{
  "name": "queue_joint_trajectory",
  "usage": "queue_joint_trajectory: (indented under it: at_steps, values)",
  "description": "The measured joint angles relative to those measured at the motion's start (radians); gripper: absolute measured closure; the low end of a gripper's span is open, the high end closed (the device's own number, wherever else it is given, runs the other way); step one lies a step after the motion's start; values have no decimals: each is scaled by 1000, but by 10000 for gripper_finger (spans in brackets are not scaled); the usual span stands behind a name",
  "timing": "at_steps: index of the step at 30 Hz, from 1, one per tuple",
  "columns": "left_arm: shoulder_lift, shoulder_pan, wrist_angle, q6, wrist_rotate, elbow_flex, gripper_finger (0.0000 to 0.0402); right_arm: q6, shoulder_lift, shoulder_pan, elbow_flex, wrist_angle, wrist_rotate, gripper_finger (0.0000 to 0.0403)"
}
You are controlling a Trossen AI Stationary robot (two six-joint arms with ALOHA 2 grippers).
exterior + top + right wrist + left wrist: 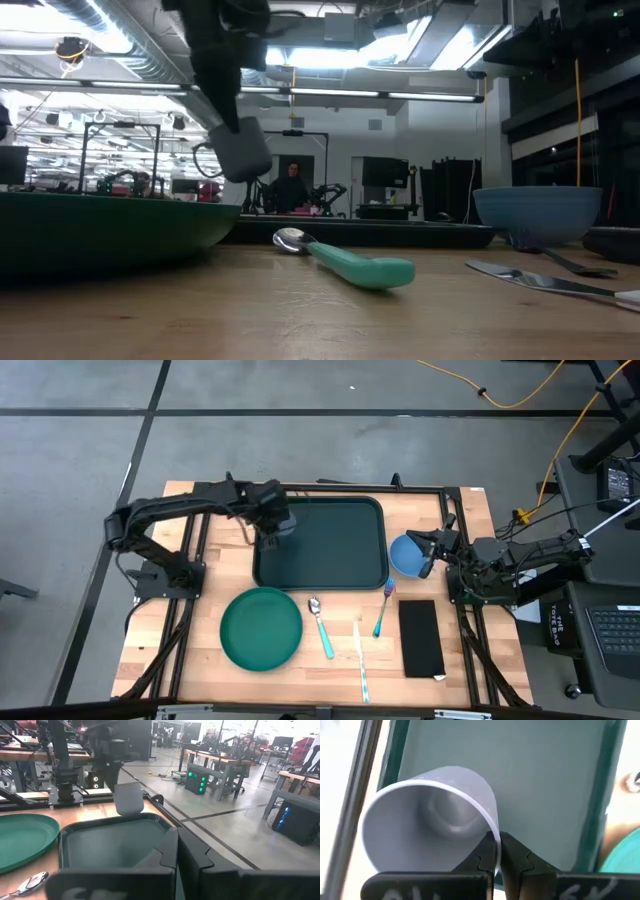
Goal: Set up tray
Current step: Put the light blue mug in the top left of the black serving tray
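Observation:
The dark green tray (330,545) lies flat at the table's far middle and also shows in the right wrist view (110,845). My left gripper (272,520) hangs over the tray's left edge, shut on a pale grey cup (430,820), which also shows in the low view (243,150) and the right wrist view (128,797). My right gripper (430,552) is high above the right side of the blue bowl (405,555), which stands on the table just right of the tray. Its fingers are nearly together. My left gripper pinches the cup's rim (495,837), one finger (480,857) inside the mouth and one (522,857) outside. The cup is lifted clear above the tray and tilted, mouth toward the wrist. My right gripper is shut on nothing above the bowl, coming level from the table's right. Its fingers do not touch the bowl. The bowl stands level on the table (540,215).
A round green plate (260,628) lies near the tray's left front corner. A teal-handled spoon (320,625), a knife (360,660) and a fork (382,610) lie in front of the tray. A black napkin (420,638) lies at the near right.

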Motion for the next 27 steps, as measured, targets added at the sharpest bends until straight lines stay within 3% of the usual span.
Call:
queue_joint_trajectory:
  at_steps: [7,12,16,27]
  values:
    - [184,71,-187,147,9,198,399,97,5,0,0,-51,-42,393]
    - [281,116,-264,236,18,295,399,50,17,-2,0,-51,-41,393]
    - [328,151,-267,300,90,333,399,21,21,-2,0,-48,-35,393]
    - [398,192,-261,327,43,349,399,19,29,-2,0,-65,-33,393]
